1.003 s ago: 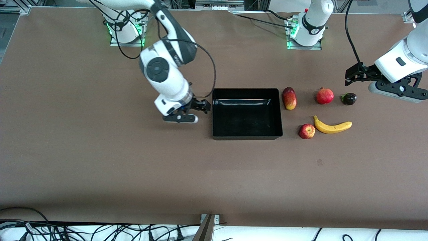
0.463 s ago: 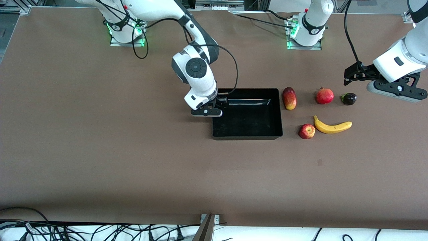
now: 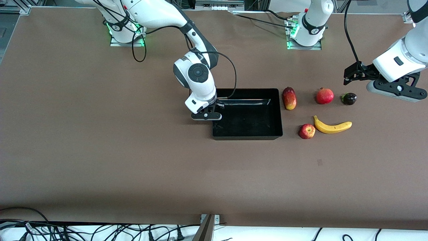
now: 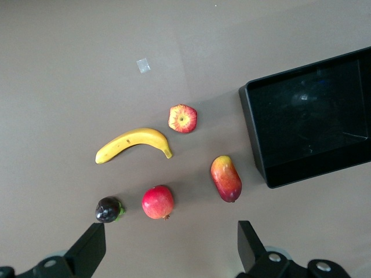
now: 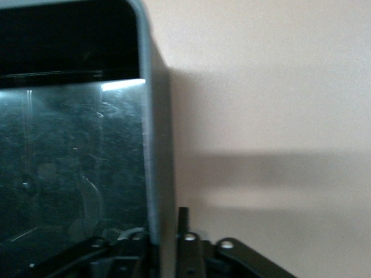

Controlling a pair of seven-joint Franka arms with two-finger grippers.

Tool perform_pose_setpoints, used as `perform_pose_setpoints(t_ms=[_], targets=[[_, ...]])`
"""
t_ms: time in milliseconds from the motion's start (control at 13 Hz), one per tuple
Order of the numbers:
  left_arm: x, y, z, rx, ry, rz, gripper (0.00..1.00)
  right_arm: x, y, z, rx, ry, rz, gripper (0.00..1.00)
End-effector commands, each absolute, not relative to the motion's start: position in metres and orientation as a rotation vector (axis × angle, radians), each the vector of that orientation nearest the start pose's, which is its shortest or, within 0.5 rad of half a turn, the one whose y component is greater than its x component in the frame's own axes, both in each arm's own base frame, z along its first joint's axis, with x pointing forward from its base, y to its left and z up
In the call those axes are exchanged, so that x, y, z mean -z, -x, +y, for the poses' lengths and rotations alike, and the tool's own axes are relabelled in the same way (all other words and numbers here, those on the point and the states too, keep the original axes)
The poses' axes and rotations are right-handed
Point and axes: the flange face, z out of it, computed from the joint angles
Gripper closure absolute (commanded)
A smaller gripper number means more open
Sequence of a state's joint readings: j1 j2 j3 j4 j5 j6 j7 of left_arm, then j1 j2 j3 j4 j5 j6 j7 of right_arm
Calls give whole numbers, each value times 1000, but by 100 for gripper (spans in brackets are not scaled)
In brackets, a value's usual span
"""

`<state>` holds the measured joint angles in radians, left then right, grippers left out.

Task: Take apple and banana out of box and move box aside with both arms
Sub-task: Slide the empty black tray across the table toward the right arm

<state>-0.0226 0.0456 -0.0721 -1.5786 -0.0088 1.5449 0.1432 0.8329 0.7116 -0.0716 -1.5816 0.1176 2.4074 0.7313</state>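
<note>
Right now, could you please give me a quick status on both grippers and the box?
Right gripper shut on box wall. Left gripper open, over table near dark fruit. Box empty; apple, banana already out. Nothing blocking.

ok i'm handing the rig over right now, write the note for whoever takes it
Right pincer: shut on the wall of the box at the right arm's end.
Left pincer: open, holding nothing, up in the air near the small dark fruit.
Box: nothing in it, on the table.
Apple and banana: on the table beside the box, toward the left arm's end, apple next to the banana's tip.
Done: both fruits out.
Left: left pincer takes the box wall at its own end, then both arms move the box aside.
</note>
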Motion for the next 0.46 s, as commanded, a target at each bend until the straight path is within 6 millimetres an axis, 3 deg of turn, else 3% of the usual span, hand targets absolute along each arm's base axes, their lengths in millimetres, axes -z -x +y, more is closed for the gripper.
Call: perform_pose_setpoints(t_ms=[0,154,232,386], targets=[[-600,-558,-56,-130,3151,369,0,-249,-524,482,100,3038,66,100],[-599,-558,-56,-133,3151,369,0,-271,-547,443,95,3027,156,100],[-600,-558,-55,-130,3151,367,0,-284,-553,428,97,3017,143,100],[-599,-558,-55,-133,3151,367,0,-309,-570,378,60,3028,101,100]])
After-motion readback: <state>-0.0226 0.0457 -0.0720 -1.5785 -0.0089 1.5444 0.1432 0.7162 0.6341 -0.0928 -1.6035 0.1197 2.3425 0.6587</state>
